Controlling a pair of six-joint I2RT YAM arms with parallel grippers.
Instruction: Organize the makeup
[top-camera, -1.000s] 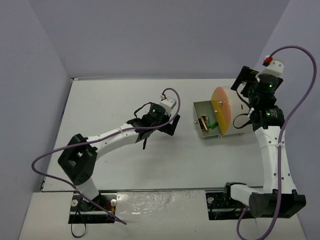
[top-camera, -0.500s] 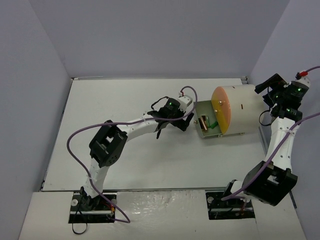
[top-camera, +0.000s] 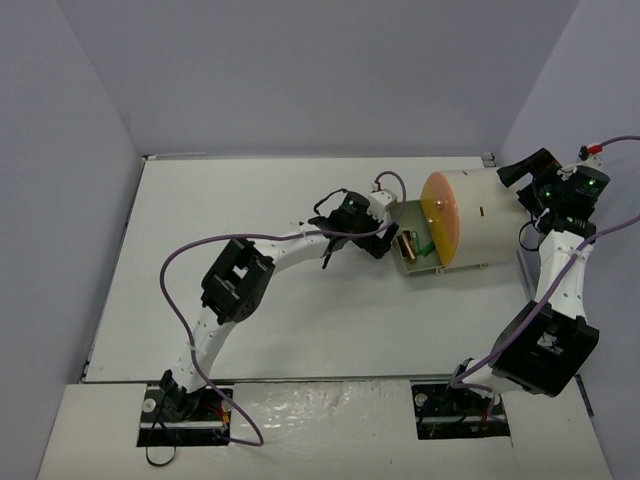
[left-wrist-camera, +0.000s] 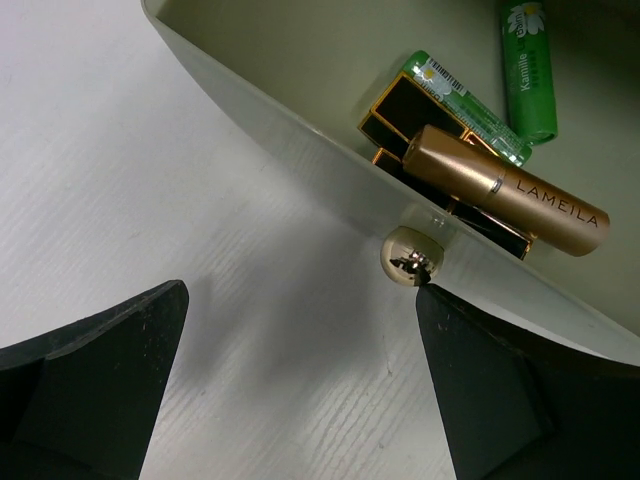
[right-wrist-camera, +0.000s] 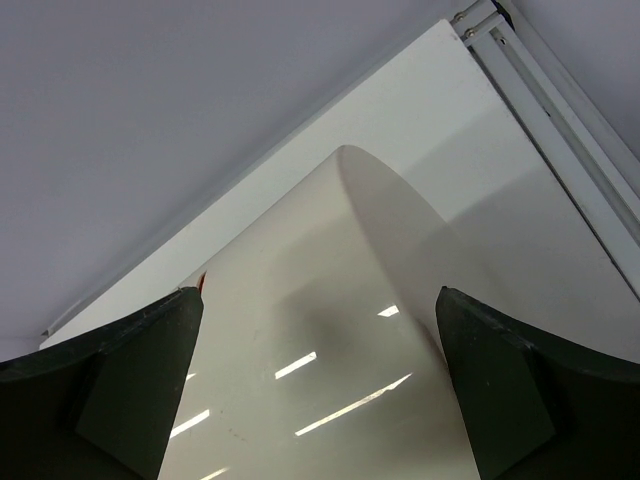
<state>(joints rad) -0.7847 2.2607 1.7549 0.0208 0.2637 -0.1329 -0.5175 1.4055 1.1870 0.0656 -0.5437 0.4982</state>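
An open drawer (top-camera: 398, 262) sticks out of the cream drum's orange face (top-camera: 441, 222). In the left wrist view it holds a gold lipstick (left-wrist-camera: 510, 190), black-gold lipsticks (left-wrist-camera: 408, 104) and two green tubes (left-wrist-camera: 530, 70). My left gripper (top-camera: 384, 240) is open and empty at the drawer's front wall. In its own view (left-wrist-camera: 300, 350) the gold knob (left-wrist-camera: 407, 258) sits at the tip of its right finger (left-wrist-camera: 520, 390). My right gripper (top-camera: 520, 178) is open and empty over the drum's far right end, and its own view (right-wrist-camera: 320, 400) shows it too. No other makeup shows.
The cream drum (top-camera: 485, 225) lies on its side at the right of the white table (top-camera: 250, 200). Its glossy wall (right-wrist-camera: 330, 330) fills the lower middle of the right wrist view. A metal rail (right-wrist-camera: 560, 120) runs along the table's right edge. Grey walls enclose the table.
My left gripper has moved right, up to the drawer's front. My right arm has swung from above the drum to its far right end.
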